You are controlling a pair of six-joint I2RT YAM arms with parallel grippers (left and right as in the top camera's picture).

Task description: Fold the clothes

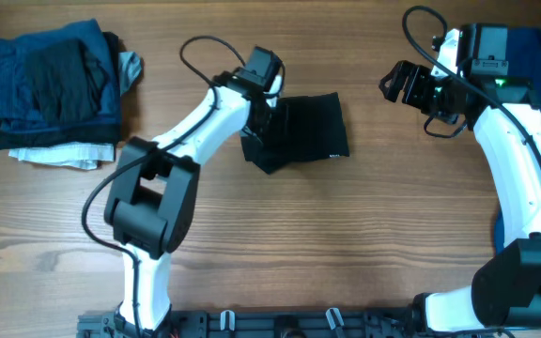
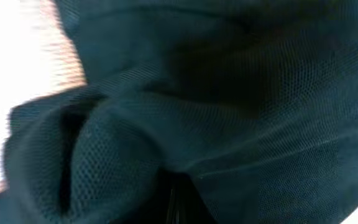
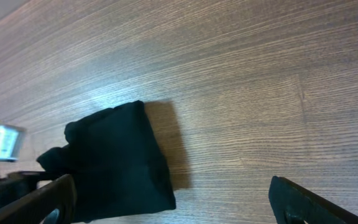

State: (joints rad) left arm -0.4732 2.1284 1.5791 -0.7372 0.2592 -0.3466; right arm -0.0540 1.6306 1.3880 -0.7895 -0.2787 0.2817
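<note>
Wooden worktop holds a black cloth; left claw at its edge, grip hidden; right claw gapes empty.

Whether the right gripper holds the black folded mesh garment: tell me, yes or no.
No, the right gripper hangs open above the bare wooden table, well apart from the black folded mesh garment.
</note>
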